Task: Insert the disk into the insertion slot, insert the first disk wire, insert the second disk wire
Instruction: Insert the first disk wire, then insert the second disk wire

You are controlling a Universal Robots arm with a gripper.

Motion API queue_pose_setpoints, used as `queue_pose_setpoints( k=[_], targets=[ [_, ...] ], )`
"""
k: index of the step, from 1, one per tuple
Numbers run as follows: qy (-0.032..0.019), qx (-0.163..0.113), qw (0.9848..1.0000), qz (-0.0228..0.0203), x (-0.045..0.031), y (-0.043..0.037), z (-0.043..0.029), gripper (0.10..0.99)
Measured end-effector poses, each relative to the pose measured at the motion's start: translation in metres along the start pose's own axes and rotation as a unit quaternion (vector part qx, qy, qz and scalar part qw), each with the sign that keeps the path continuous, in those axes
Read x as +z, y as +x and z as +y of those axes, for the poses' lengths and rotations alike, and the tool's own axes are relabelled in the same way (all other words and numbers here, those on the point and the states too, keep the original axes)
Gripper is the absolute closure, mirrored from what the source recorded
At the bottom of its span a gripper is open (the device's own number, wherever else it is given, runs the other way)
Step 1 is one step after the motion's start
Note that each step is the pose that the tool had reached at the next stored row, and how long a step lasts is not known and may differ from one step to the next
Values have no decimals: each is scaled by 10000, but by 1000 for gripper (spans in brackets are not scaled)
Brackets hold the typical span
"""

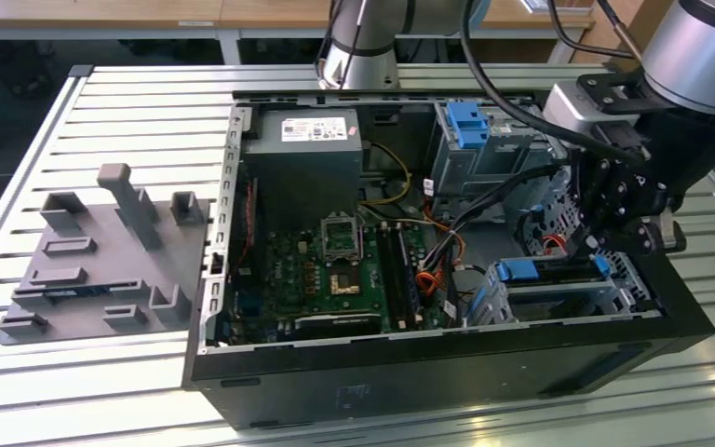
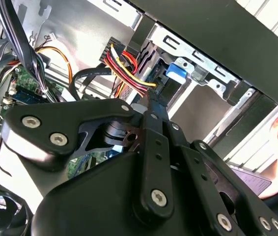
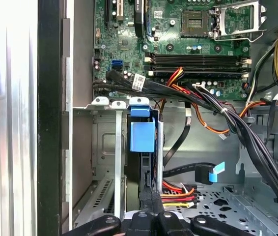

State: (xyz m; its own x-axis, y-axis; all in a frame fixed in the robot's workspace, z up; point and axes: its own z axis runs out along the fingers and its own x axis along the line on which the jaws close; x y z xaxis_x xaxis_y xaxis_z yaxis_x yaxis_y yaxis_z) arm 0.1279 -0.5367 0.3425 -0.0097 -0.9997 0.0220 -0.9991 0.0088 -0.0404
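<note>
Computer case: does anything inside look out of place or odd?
Nothing looks broken or spilled. Mildly odd: the processor socket sits bare, and loose cables sprawl across the motherboard beside the insertion slot.

Upper right in the exterior view, the arm (image 1: 706, 47) is silver-grey with black cables (image 1: 467, 42). The black gripper (image 2: 152, 105) bears silver screws (image 2: 158, 197).

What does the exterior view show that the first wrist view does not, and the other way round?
Exterior view: the grey fixture plate at the exterior view's left, and the labelled power supply. First wrist view: a black cable plug with a blue tab. Both: the motherboard, the disk in its blue carrier, and the gripper close to it.
</note>
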Motion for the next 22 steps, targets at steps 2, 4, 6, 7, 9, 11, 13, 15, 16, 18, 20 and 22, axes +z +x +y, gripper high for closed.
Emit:
queue_pose_setpoints(
  k=[2, 4, 6, 7, 9, 11, 13, 15, 16, 18, 20, 22],
  targets=[
    [0, 0, 10000, 0, -5, 0, 0, 980],
    [0, 0, 10000, 0, -6, -1, 0, 980],
    [0, 0, 10000, 1, -7, 0, 0, 980],
    [0, 0, 10000, 1, -7, 0, 0, 980],
    [0, 0, 10000, 1, -8, 0, 7, 980],
    [1, 0, 10000, 2, -9, -1, 32, 980],
    [10, 0, 10000, 1, -10, 0, 90, 980],
    [17, 1, 10000, 1, -12, 1, 141, 980],
    [21, 1, 10000, 1, -13, 1, 165, 980],
    [26, 2, 10000, 0, -15, 2, 205, 980],
    [29, 2, 10000, 0, -17, 2, 241, 980],
    [32, 2, 10000, 0, -19, 3, 297, 980]
  ],
)
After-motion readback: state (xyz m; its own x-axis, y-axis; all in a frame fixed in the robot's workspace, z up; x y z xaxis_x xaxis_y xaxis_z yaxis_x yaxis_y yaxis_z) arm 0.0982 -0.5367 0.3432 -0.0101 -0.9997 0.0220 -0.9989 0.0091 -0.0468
